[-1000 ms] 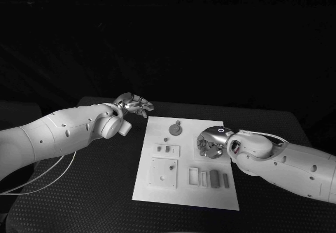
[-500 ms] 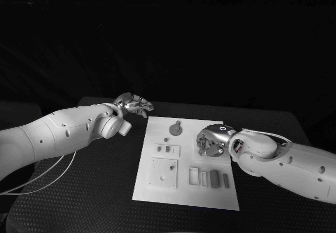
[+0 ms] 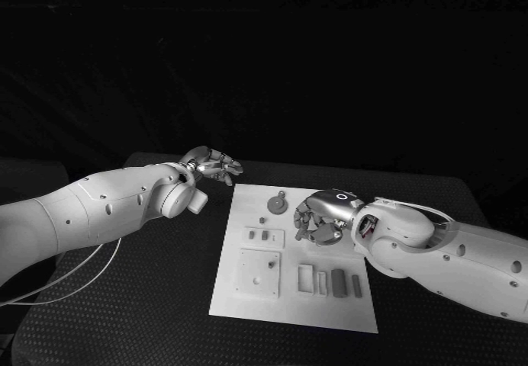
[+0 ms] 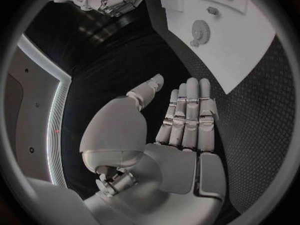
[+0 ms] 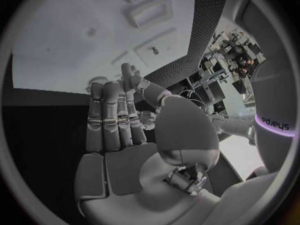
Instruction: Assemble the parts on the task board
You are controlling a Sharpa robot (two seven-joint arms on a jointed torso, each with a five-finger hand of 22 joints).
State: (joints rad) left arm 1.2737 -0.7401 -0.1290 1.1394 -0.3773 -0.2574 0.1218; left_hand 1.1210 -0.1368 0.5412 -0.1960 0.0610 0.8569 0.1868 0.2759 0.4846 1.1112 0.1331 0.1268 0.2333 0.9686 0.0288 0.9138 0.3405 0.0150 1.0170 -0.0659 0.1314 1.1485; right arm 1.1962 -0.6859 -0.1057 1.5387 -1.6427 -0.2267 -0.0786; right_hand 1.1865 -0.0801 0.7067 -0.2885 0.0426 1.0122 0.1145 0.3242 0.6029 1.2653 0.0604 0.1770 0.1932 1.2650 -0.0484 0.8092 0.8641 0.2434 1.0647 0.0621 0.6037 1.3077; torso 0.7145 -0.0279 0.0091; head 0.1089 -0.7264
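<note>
Head view: black tabletop (image 3: 132, 305) carrying the white task board (image 3: 346, 305) at centre. Left arm entering over the near-left tabletop; left hand (image 3: 212, 164) raised off the board's far-left corner, fingers spread, nothing in it. Left wrist view confirms: flat palm, fingers straight and side by side, released. Right arm crossing the board's right edge; right hand (image 3: 316, 217) over the board's upper middle, fingers hanging down and loosely curled. Right wrist view shows fingers extended and apart, palm bare, a small cylindrical part held between thumb and fingertips.

Parts on the board, largest first: raised square plate (image 3: 259, 274) near-left; row of upright blocks (image 3: 329, 280) near-right; smaller slotted plate (image 3: 262, 236) above the square plate; round gear-like piece (image 3: 278, 203) near the far edge, just left of the right hand; tiny peg (image 3: 262, 221) beside it.

Handling, judged: parts small, rigid, light, probably smooth plastic; liable to slip or skid on the board. Gear best pinched across its rim; blocks best taken on their long flat sides. Fragility low.

Against half a second earlier: right hand shifted left and slightly farther up the board, now closer to the gear; fingers turned more toward the board's left. Left hand essentially unchanged. Parts on the board unmoved.
</note>
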